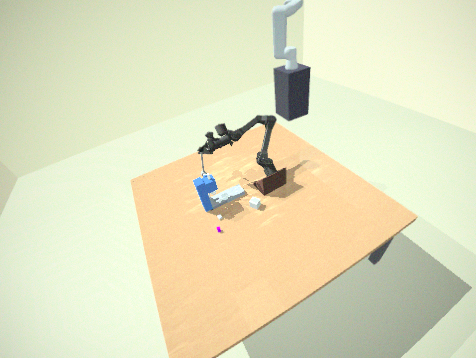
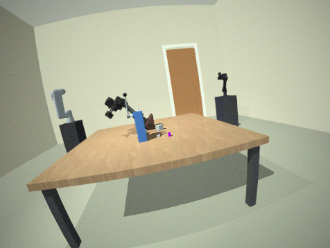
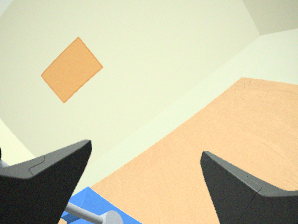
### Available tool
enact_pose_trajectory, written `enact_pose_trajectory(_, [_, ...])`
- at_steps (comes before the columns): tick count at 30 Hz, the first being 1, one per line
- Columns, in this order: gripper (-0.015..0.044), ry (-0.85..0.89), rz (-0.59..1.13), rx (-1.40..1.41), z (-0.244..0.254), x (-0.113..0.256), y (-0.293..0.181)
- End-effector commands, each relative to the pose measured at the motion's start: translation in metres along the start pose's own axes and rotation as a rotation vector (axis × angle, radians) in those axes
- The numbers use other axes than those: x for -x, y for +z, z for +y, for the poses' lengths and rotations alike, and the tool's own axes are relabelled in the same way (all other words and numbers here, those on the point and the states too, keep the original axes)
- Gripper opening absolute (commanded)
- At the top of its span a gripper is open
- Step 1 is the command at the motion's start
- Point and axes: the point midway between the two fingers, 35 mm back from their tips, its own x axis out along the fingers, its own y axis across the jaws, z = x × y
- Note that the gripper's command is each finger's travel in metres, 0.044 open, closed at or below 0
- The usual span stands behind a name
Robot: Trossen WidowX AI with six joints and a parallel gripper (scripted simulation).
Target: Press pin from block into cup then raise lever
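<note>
Item: pale, box-shaped block (image 1: 255, 203) (image 2: 159, 127), one. Lies on the wooden table (image 1: 280, 260) (image 2: 208, 152), off the press bed and near it. Its sides look nearly equal, so no long axis can be read; the pin and its direction are too small to tell.

Item: blue upright press frame (image 1: 202, 194) (image 2: 140, 126) (image 3: 89, 196), with long grey press bed (image 1: 229, 196). Bed's long axis runs from the frame's foot towards the arm's base side.

Item: thin grey lever (image 1: 203, 164) (image 2: 127, 107), raised, its long axis close to upright.

Item: black gripper (image 1: 201, 150) (image 2: 119, 100) (image 3: 147, 152), one. Fingers apart, up near the lever's top end; contact cannot be told.

Item: small white piece (image 1: 219, 217) (image 2: 158, 136) and small magenta piece (image 1: 219, 229) (image 2: 169, 134), apart, beside the press.

By view: only the exterior shows the lever's black ball knob (image 2: 125, 94) distinctly and the brown door (image 2: 185, 81). The top alone lays out the bed's length. The wrist shows both fingertips, without the block.
</note>
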Motion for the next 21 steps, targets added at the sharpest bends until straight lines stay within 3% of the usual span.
enact_pose_trajectory(1, [0.0426, 0.000, 0.000, 0.000, 0.000, 0.000, 0.000])
enact_pose_trajectory(10, [0.0440, 0.088, -0.057, 0.114, 0.028, -0.020, 0.030])
enact_pose_trajectory(21, [0.0440, 0.384, -0.082, 0.365, 0.137, -0.034, 0.039])
